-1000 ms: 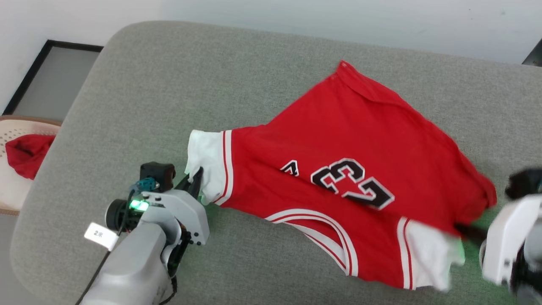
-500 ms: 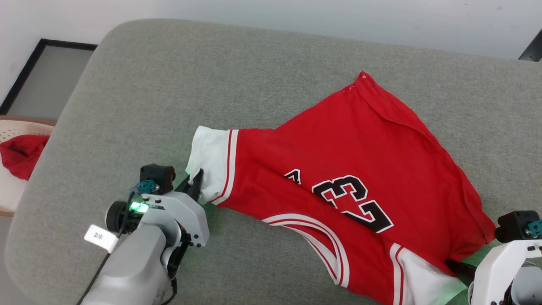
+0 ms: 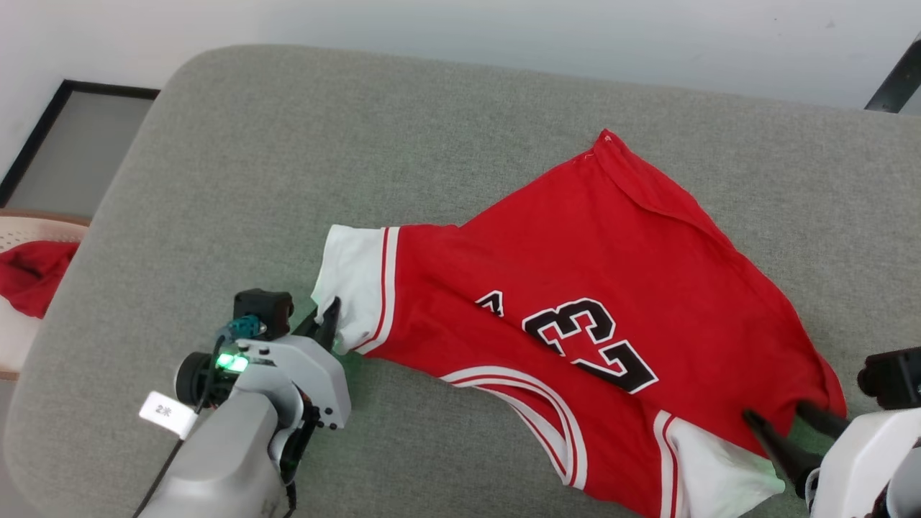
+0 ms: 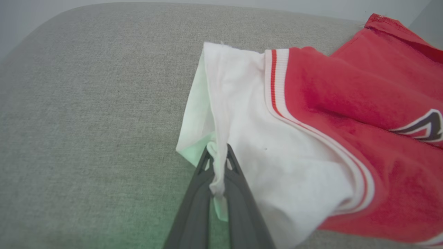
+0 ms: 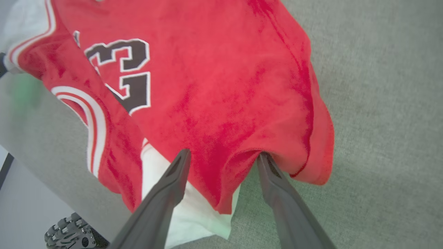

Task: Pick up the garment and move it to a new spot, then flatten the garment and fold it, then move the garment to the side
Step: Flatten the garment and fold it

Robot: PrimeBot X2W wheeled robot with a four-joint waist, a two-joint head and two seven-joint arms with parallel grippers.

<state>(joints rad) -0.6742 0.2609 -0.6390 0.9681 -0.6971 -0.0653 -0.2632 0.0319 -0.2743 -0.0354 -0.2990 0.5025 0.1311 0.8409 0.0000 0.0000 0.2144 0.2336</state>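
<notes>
The garment point(image 3: 619, 273) lies spread on a grey cushion point(image 3: 288, 158), a little to the right of its middle and turned at an angle. The front faces up, so the black "23" with white outline point(image 3: 590, 342) can be read, and the neck trim in white and red curves toward the near edge. The cloth isn't flat: there are soft folds across the red body, and the far corner points toward the wall.

One white sleeve point(image 3: 352, 284) reaches to the robot's left. The left gripper point(image 3: 327, 320) has its jaws pressed together on the edge of this sleeve; in the left wrist view a thin fold of white cloth point(image 4: 216, 173) is pinched between the two dark fingers point(image 4: 193, 207).

The other white sleeve point(image 3: 712, 467) lies at the near right, partly under the red body. There the right gripper point(image 3: 774, 411) has its jaws spread wide and is not pinching. In the right wrist view its fingertips point(image 5: 180, 166) touch the red hem point(image 5: 242, 152), which hangs between them.

Off the cushion at the far left stands a cream basket point(image 3: 29, 230) with a red cloth point(image 3: 29, 273) in it.
</notes>
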